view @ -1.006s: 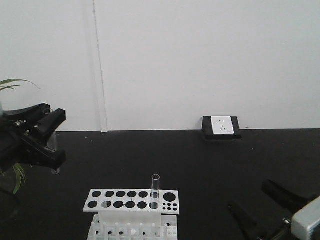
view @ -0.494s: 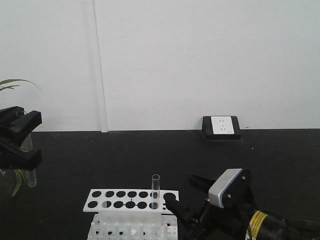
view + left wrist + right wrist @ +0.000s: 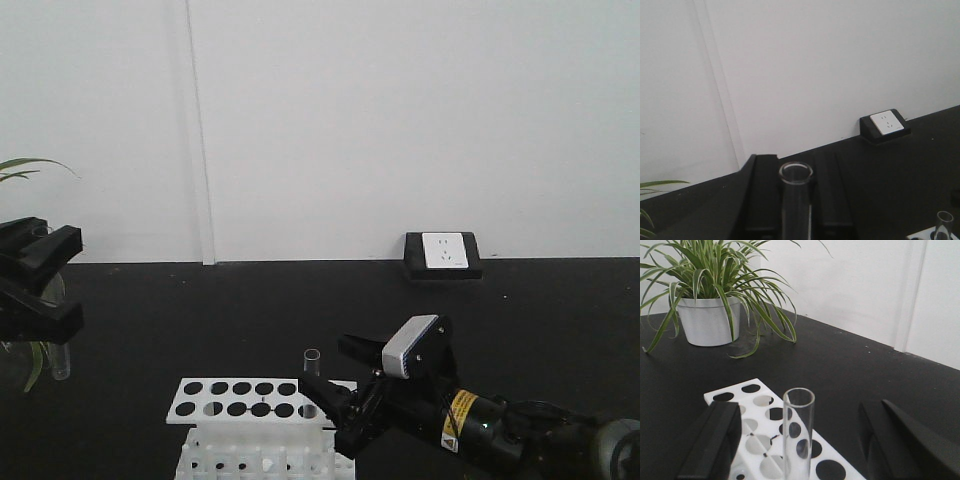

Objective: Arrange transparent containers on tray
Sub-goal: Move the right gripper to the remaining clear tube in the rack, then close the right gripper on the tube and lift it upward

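One transparent container [image 3: 311, 362], a clear glass tube, stands upright in the white rack [image 3: 230, 400]. My right gripper [image 3: 322, 364] is open, with one finger on each side of that tube and not touching it. In the right wrist view the tube [image 3: 798, 435] rises between the spread fingers [image 3: 715, 440] of the right gripper [image 3: 798, 410]. My left gripper [image 3: 62, 285] is at the far left, shut on a second tube [image 3: 58, 362] that hangs below it. The left wrist view shows this tube [image 3: 796, 200] clamped in the left gripper [image 3: 796, 165]. The tray is the white rack.
The rack [image 3: 760, 400] has many empty round holes. A potted spider plant [image 3: 715, 285] stands on the black tabletop beyond the rack, and its leaves [image 3: 20, 170] show at the left edge. A wall socket box [image 3: 443, 253] sits at the back against the white wall.
My right arm has swung left from the lower right corner until its open fingers stand on both sides of the rack's tube. My left gripper has carried its tube left.
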Robot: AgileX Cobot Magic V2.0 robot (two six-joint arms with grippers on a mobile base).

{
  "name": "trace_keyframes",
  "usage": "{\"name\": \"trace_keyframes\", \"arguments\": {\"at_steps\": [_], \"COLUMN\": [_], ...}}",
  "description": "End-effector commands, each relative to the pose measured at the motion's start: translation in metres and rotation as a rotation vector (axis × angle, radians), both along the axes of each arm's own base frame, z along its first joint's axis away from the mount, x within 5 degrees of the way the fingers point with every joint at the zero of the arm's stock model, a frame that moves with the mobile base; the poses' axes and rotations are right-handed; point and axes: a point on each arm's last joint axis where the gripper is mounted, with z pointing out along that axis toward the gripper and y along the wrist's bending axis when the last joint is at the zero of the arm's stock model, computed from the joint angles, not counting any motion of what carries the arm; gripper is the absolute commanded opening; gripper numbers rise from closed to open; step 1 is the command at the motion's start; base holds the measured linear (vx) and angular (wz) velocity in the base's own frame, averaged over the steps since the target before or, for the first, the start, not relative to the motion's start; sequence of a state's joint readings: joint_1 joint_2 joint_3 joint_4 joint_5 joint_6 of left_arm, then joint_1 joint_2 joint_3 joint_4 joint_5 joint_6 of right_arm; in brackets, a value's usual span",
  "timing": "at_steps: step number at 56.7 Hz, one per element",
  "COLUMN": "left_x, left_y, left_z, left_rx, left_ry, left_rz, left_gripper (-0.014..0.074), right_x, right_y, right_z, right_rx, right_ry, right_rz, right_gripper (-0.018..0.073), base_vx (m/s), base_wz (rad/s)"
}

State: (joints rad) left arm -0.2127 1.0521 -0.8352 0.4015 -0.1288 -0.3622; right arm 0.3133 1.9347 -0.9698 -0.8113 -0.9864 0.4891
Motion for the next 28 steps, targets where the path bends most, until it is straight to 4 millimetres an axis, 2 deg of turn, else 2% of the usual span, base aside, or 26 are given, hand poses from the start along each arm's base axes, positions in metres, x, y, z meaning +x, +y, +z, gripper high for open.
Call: {"name": "trace_keyframes", "arguments": {"at_steps": [1, 18, 22, 28], "left_x": [-0.006, -0.006, -0.006, -0.005], "left_y": [-0.002, -0.002, -0.002, -0.001], "left_z": [0.022, 0.021, 0.020, 0.019], "left_rx": [-0.047, -0.045, -0.042, -0.039], "left_ry": [-0.102, -0.094, -0.085, -0.072], "left_rz": [-0.029, -0.025, -0.021, -0.015], "left_gripper": [-0.0001, -0.0001, -0.0001, -0.0001], "right_x": [0.007, 0.021, 0.022, 0.025], "right_y": [0.004, 0.031, 0.031, 0.029], "right_z": [0.027, 0.014, 0.014, 0.015], "right_rx": [0.117, 0.142, 0.147, 0.166], "right_ry": [-0.099, -0.100, -0.101, -0.096], "right_rz": [0.037, 0.092, 0.089, 0.055], "right_gripper": [0.0533, 0.0515, 0.0457, 0.0282], "base_vx": [0.00, 0.00, 0.00, 0.00], "base_wz": [0.00, 0.00, 0.00, 0.00]}}
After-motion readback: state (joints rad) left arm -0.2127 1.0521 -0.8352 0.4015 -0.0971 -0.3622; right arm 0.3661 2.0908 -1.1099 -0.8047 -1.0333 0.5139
